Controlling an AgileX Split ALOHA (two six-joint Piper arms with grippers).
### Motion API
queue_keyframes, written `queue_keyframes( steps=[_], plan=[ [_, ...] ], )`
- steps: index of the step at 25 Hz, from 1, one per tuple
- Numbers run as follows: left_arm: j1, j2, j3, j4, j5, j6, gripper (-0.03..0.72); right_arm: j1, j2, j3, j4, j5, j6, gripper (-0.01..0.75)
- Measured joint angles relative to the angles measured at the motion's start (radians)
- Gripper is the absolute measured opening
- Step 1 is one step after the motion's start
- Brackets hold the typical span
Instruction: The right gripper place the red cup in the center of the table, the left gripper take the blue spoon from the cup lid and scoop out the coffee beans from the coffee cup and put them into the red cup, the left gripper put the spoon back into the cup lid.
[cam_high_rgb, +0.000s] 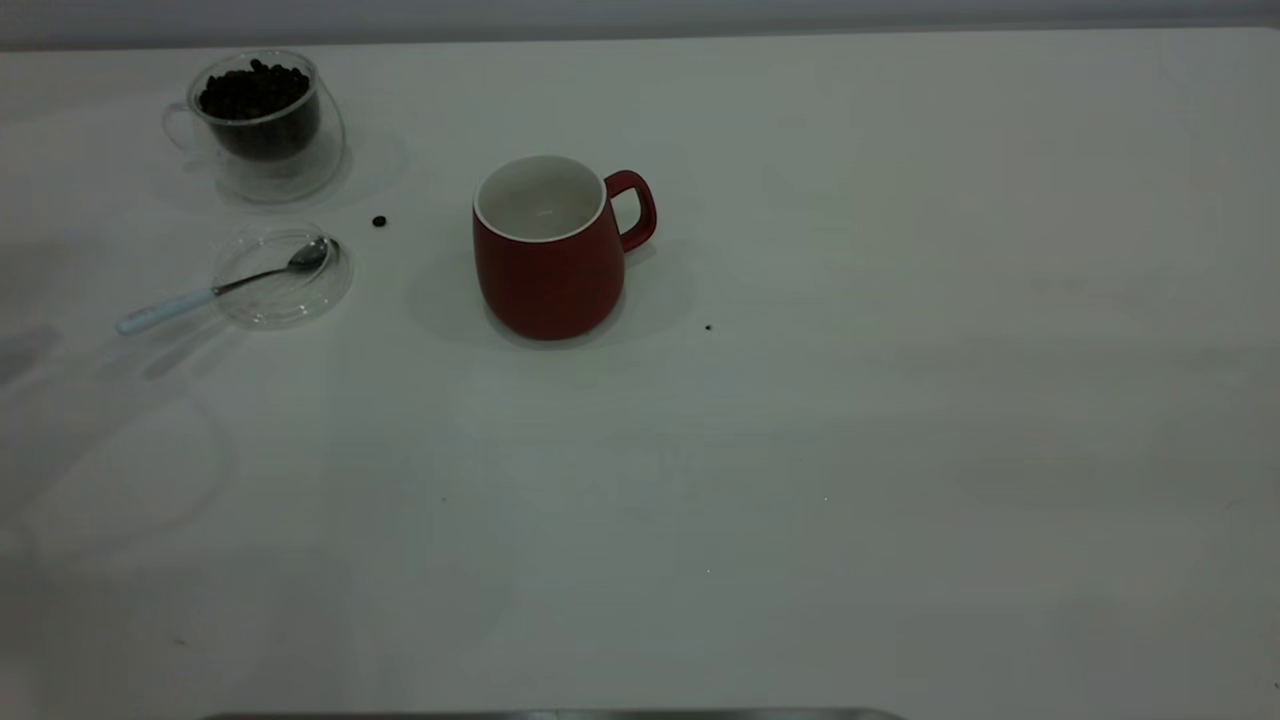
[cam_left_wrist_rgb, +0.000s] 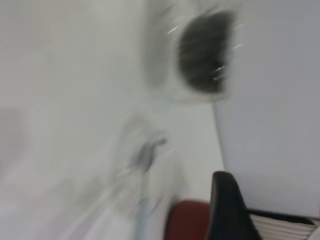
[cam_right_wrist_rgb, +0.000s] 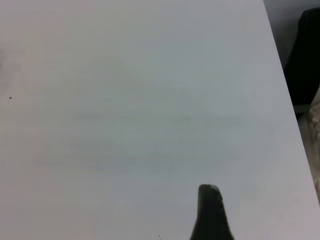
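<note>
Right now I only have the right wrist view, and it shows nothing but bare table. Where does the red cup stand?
Observer: The red cup stands upright near the middle of the table, handle toward the exterior view's right.
Operator: Is the spoon out yet?
Observer: No. The blue spoon lies with its bowl in the cup lid, handle sticking out over the rim.
Operator: Any spills?
Observer: One stray bean lies on the table beside the cup lid.

Coffee cup (cam_left_wrist_rgb: 202, 57): blurred, dark beans (cam_left_wrist_rgb: 205, 60) inside.
Blue spoon (cam_left_wrist_rgb: 145, 157): smeared, on faint cup lid (cam_left_wrist_rgb: 131, 150).
Red cup (cam_left_wrist_rgb: 187, 220): frame edge, beside black fingertip (cam_left_wrist_rgb: 227, 205).
Table (cam_left_wrist_rgb: 65, 100): white.
</note>
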Motion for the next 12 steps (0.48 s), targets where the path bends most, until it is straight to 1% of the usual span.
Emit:
queue_keyframes(
  steps=[2, 5, 10, 12],
  plan=[
    [-0.018, -0.094, 0.000, -0.019, 0.001, 0.000, 0.491, 0.000, 0.000, 0.000, 0.000, 0.000, 0.000, 0.574],
    [-0.065, -0.276, 0.001, -0.042, 0.005, 0.000, 0.491, 0.000, 0.000, 0.000, 0.000, 0.000, 0.000, 0.574],
    [-0.162, -0.589, -0.013, -0.032, 0.021, -0.056, 0.491, 0.000, 0.000, 0.000, 0.000, 0.000, 0.000, 0.574],
    [-0.191, -0.731, -0.031, -0.004, 0.029, -0.083, 0.488, 0.000, 0.000, 0.000, 0.000, 0.000, 0.000, 0.574]
  ],
)
